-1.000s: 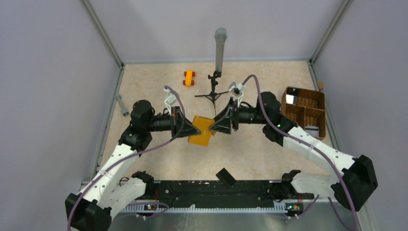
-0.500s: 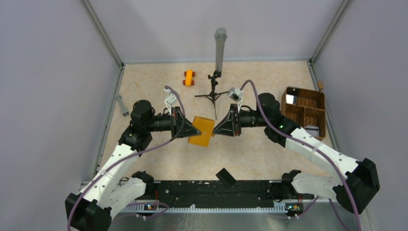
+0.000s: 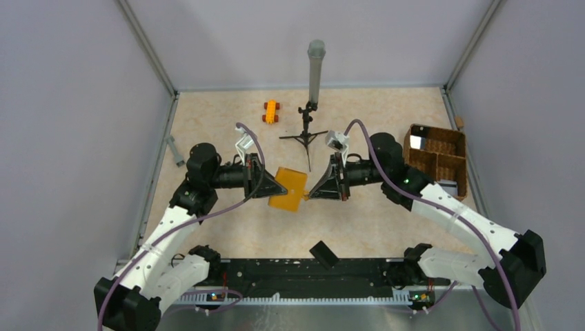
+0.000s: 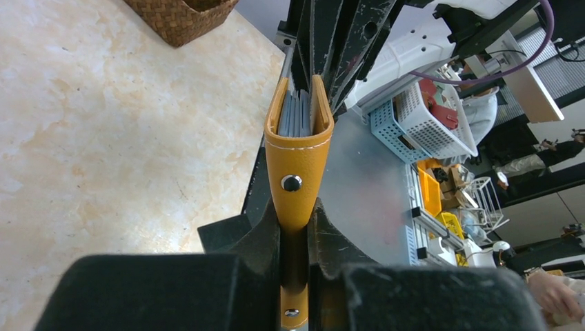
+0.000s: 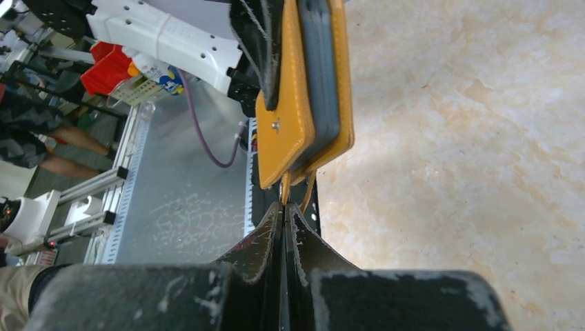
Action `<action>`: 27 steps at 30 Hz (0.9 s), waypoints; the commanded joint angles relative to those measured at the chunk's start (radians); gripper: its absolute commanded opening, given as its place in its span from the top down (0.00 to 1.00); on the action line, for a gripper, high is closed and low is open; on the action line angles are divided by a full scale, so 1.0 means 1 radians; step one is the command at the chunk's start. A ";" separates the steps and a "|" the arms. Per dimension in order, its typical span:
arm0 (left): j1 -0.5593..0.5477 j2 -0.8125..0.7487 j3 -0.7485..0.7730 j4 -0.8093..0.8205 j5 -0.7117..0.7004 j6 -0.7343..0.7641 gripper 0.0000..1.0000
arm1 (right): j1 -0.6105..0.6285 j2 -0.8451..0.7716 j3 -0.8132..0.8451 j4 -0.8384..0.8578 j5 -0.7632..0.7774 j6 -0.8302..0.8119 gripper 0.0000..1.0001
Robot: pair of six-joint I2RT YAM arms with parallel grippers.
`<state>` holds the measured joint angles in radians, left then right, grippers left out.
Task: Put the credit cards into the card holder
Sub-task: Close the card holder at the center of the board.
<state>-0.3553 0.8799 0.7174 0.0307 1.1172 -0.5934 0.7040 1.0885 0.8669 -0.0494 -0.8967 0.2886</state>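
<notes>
The mustard-orange card holder (image 3: 290, 188) hangs above the table's middle, broad side up, with my left gripper (image 3: 279, 186) shut on its spine end. In the left wrist view the holder (image 4: 296, 158) stands between the jaws, snap dot toward the camera and grey leaves (image 4: 296, 114) in its open top; whether those are cards I cannot tell. My right gripper (image 3: 309, 196) is shut on a thin orange flap edge (image 5: 284, 189) at the middle of the holder's right edge. A pale blue credit card (image 3: 417, 141) and a silvery grey one (image 3: 447, 185) lie in the wicker basket.
The brown wicker basket (image 3: 457, 148) stands at the right wall. An orange toy car (image 3: 270, 111) and a tripod with a grey tube (image 3: 314, 69) are at the back. A small black block (image 3: 323, 254) lies near the front rail, a grey piece (image 3: 176, 150) by the left wall.
My right gripper has gone from open to shut and shifted a little toward the near side, onto the flap at the holder's right edge. The left arm and holder have barely moved.
</notes>
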 commanded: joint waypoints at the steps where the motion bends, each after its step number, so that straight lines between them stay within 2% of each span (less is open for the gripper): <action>1: 0.019 0.002 0.016 0.067 0.015 -0.013 1.00 | -0.001 -0.040 0.071 -0.111 -0.113 -0.098 1.00; 10: 0.022 0.008 0.007 0.070 -0.009 -0.023 1.00 | -0.001 -0.071 0.057 -0.027 -0.178 -0.063 1.00; 13: 0.024 0.018 0.008 0.060 -0.025 0.005 1.00 | -0.001 -0.061 0.066 -0.033 -0.133 -0.061 1.00; 15: 0.025 0.017 0.027 -0.034 -0.065 0.070 1.00 | -0.001 -0.055 0.073 -0.022 -0.037 -0.041 0.99; 17: 0.023 -0.017 0.056 -0.153 -0.164 0.169 1.00 | -0.001 -0.059 0.066 0.012 0.109 0.009 0.80; 19: 0.023 -0.082 0.051 -0.202 -0.315 0.235 1.00 | -0.001 -0.070 0.047 0.055 0.262 0.071 0.54; 22: 0.021 -0.176 0.033 -0.231 -0.527 0.271 1.00 | -0.001 -0.072 -0.010 0.171 0.404 0.203 0.44; 24: 0.021 -0.206 0.025 -0.237 -0.595 0.272 1.00 | 0.002 -0.056 -0.047 0.222 0.503 0.321 0.43; 25: 0.020 -0.215 0.023 -0.240 -0.623 0.276 1.00 | 0.009 -0.033 -0.059 0.238 0.529 0.367 0.38; 27: 0.020 -0.225 0.026 -0.256 -0.677 0.281 1.00 | 0.049 0.000 -0.049 0.216 0.641 0.438 0.35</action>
<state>-0.3386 0.6846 0.7223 -0.2108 0.6426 -0.3698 0.7074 1.0451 0.8291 0.0830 -0.5175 0.5121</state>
